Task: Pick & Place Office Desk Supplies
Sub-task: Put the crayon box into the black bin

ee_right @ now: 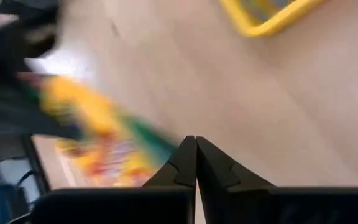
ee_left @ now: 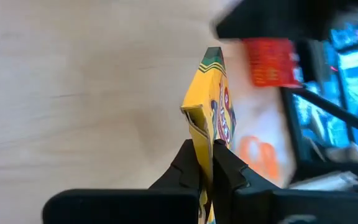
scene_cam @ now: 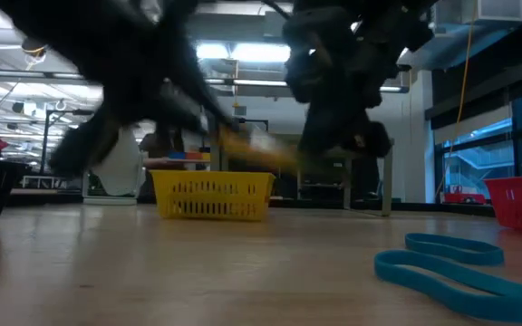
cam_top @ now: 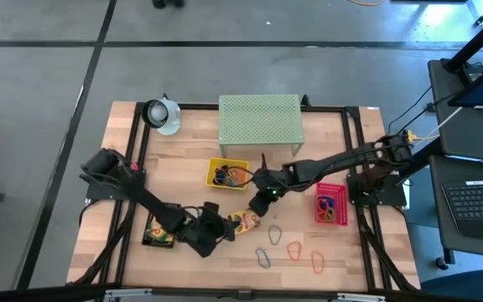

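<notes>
**Crayon box pinched in left fingers, lifted over the counter**

Left gripper (ee_left: 211, 163) closed on a yellow crayon box (ee_left: 212, 106), fingers (ee_left: 188, 165) clamped flat against both faces of its lower end (green-tipped end pointing away from the wrist, one flap standing slightly open). In the high view, same box (cam_top: 243, 221) near the front-centre of the counter (cam_top: 191, 172), gripper (cam_top: 223, 225) beside it. Seen at table height only as a blurred yellow streak above the wood, so apparently off the surface.

Right gripper (ee_right: 196, 163) fully closed, fingertips meeting with nothing between them. Positioned just behind the box in the high view (cam_top: 262, 200), close to the yellow mesh tray (cam_top: 226, 174). Blurred yellow-and-green box (ee_right: 98, 134) visible past its fingers.

A black basket with yellow packaging in it at the front-left, under the left arm.

Loose loops on the wood in front of the grippers: blue (cam_top: 262, 257), another darker one (cam_top: 274, 234), orange (cam_top: 294, 249), red (cam_top: 317, 263). Blue loop large in the foreground at table height (scene_cam: 447, 264).

Yellow tray holding a tangle of dark and orange bits (contents too small to name). Pink mesh tray (cam_top: 331, 204) to the right with coloured loops inside. Pale green mesh shelf (cam_top: 259, 120) at the back-centre; a white and dark round object (cam_top: 161, 114) at the back-left corner.
</notes>
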